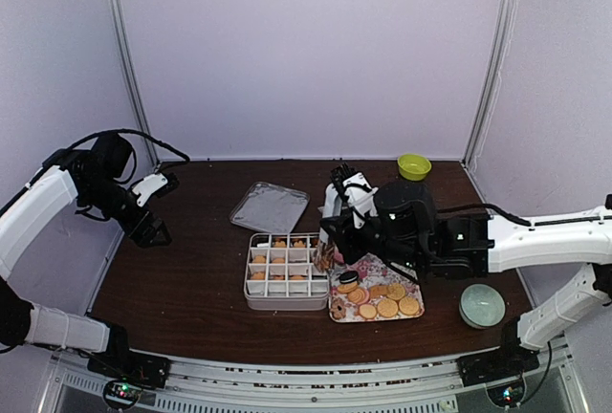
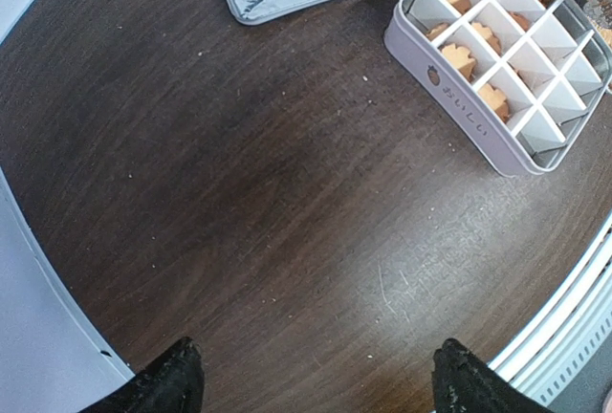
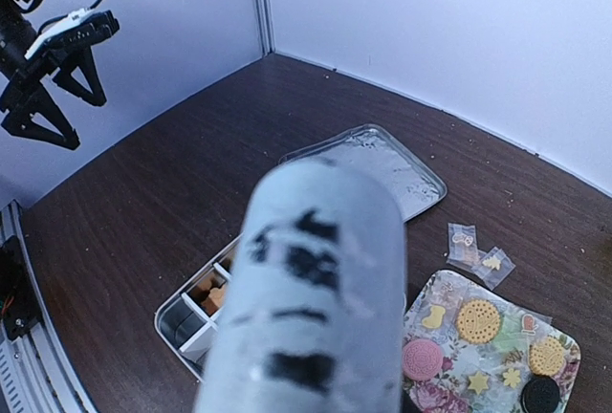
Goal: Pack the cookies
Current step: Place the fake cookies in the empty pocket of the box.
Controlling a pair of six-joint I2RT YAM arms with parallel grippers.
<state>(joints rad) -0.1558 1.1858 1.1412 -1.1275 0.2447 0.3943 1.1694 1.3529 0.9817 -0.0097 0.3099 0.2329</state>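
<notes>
Your biggest risk is working blind. In the right wrist view a blurred grey cylinder (image 3: 311,289) sits right against the lens and hides the fingertips, so you cannot tell whether your right gripper (image 1: 327,249) is open, closed or carrying anything. From above, it hangs over the seam between the divided box (image 1: 251,291) and the floral tray (image 1: 413,286).

From there, a release you cannot see could drop a cookie onto a divider wall, or into the gap between the two containers. A blind descent could clip the box rim and shove the box sideways. Squeezing hard would likely crack a thin biscuit.

The box lies just to that gripper's left. Several of its cells hold orange cookies (image 2: 460,57) standing on edge, and the other cells show bare white.

The tray lies just below and to its right. It holds the loose cookies (image 1: 386,308), which are mostly orange rounds, plus one pink (image 3: 422,359) and one dark (image 3: 540,394).

A silvery tray (image 1: 270,207) lies beyond the box, and nothing shows in it.

Your left gripper (image 2: 320,384) hangs well off to the left with its jaws wide apart and nothing between them. Only dark table (image 2: 239,222) lies under it.
</notes>
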